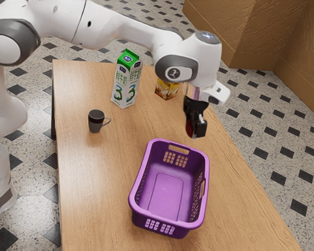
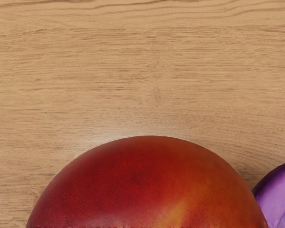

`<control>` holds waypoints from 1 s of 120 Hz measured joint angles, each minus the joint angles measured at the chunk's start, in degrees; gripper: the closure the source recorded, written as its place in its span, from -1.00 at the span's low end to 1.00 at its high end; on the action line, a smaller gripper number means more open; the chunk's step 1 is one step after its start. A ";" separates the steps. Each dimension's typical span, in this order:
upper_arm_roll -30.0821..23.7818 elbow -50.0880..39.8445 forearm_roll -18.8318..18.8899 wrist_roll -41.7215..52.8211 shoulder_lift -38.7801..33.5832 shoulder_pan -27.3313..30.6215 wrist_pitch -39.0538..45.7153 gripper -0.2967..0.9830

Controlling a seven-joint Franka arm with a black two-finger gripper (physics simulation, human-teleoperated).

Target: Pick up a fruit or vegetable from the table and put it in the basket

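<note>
My gripper [image 1: 195, 128] is above the table behind the purple basket's [image 1: 170, 222] handled far end, shut on a dark red fruit [image 1: 189, 128] that is mostly hidden by the fingers. In the wrist view the fruit [image 2: 147, 185], red with an orange-yellow patch like a mango, looms large at the lower edge. A piece of the basket's purple rim [image 2: 281, 192] shows beside it. The basket stands upright, with nothing inside that I can see.
A grey mug [image 1: 96, 121] stands on the wooden table [image 1: 94, 188] left of the basket in the exterior view. Farther back are a green and white milk carton [image 1: 126, 83] and a small yellow-brown carton [image 1: 166, 90], partly behind the arm.
</note>
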 joint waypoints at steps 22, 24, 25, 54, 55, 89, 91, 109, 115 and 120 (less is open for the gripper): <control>-2.58 0.23 -0.93 -0.02 0.99 -0.37 -0.25 -0.01; -2.70 0.22 -0.98 -0.02 1.00 -0.58 -0.27 -0.01; -2.75 0.23 -1.00 -0.02 1.00 -0.70 -0.27 -0.01; -5.75 1.68 -0.91 -0.01 1.21 -1.91 -0.65 -0.01; -5.90 1.71 -0.90 -0.02 1.22 -1.92 -0.69 -0.01; -7.00 0.42 -0.97 -0.38 1.37 -7.44 -2.33 0.00; -7.00 0.40 -0.98 -0.40 1.37 -7.77 -2.40 0.00; -6.30 -1.88 -1.34 -0.50 1.31 -9.42 -2.91 0.00; -5.83 -2.37 -1.53 -0.51 1.26 -9.28 -3.01 0.00; -5.56 -2.51 -1.68 -0.51 1.27 -8.91 -3.08 0.00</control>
